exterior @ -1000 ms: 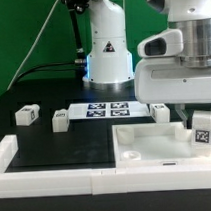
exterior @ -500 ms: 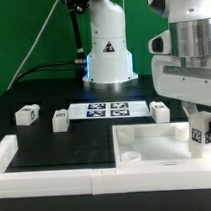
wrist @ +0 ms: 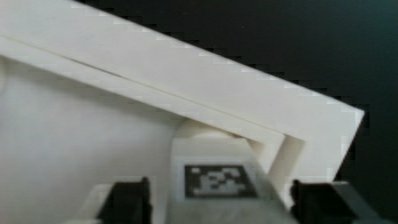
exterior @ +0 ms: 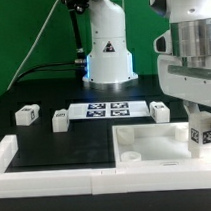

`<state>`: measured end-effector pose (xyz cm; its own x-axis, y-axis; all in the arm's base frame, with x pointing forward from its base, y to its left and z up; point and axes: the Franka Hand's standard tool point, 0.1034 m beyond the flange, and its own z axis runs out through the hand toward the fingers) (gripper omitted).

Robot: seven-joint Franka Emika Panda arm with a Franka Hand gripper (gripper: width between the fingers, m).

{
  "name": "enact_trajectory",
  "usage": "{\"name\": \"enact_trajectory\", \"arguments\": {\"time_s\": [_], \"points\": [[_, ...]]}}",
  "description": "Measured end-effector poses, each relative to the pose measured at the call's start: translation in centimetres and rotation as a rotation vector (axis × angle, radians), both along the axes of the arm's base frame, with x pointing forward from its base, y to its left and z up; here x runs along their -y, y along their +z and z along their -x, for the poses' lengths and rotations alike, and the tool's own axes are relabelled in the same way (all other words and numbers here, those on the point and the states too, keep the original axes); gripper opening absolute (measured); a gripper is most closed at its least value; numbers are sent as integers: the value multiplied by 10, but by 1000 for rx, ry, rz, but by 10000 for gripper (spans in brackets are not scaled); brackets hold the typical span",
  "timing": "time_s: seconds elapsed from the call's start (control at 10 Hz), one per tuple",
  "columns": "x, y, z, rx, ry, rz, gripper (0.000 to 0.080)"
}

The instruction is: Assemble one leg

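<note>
The leg (exterior: 202, 131), a small white block with a black-and-white tag, stands upright in the corner of the large white square part (exterior: 146, 143) at the exterior view's right. My gripper (exterior: 202, 119) hangs straight over it. In the wrist view the leg (wrist: 217, 165) sits between my two dark fingers (wrist: 127, 203), with the jaws closed on it. Three more legs lie on the black table, the nearest (exterior: 160, 112) just behind the square part.
The other two legs (exterior: 27, 115) (exterior: 61, 119) lie at the exterior view's left. The marker board (exterior: 107, 109) lies in front of the robot base (exterior: 107, 55). Long white border bars (exterior: 47, 181) run along the front and the left side.
Over the last second my hand turned in place, closed on the leg. The leg stayed in its corner with its tag still facing the camera.
</note>
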<state>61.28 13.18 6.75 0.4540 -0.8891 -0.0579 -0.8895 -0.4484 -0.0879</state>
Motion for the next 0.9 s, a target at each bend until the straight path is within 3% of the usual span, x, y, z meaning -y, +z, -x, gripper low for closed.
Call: {"name": "enact_trajectory", "arguments": {"time_s": [0.1, 0.2, 0.9], "points": [[0, 1, -1, 10, 99, 5, 507], [-1, 0, -1, 23, 260, 16, 618], [5, -1, -3, 85, 1116, 71, 649]]}}
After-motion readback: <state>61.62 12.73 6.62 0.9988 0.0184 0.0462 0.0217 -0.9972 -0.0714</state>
